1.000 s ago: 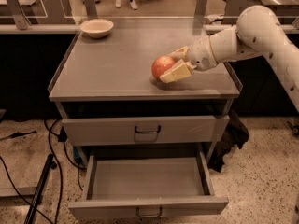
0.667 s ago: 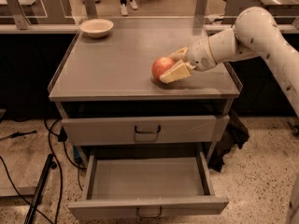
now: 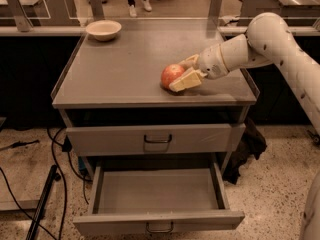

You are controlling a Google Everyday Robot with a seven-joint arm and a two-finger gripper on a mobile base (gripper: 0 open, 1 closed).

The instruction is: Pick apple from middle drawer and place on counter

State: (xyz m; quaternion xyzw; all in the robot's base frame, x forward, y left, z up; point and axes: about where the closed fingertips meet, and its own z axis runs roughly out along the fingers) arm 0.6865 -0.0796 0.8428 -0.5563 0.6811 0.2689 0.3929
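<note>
The red-orange apple [image 3: 170, 74] rests on the grey counter [image 3: 125, 64], near its front right part. My gripper [image 3: 178, 76] reaches in from the right and is shut on the apple, with one cream finger [image 3: 186, 80] in front of it and the other behind. The middle drawer [image 3: 159, 220] is pulled open below, and its grey inside holds nothing that shows.
A cream bowl [image 3: 103, 29] stands at the counter's back left corner. The upper drawer front [image 3: 155, 139] is closed. Black cables [image 3: 55, 149] and a dark stand lie on the floor at the left. A dark bag [image 3: 245, 144] sits by the cabinet's right side.
</note>
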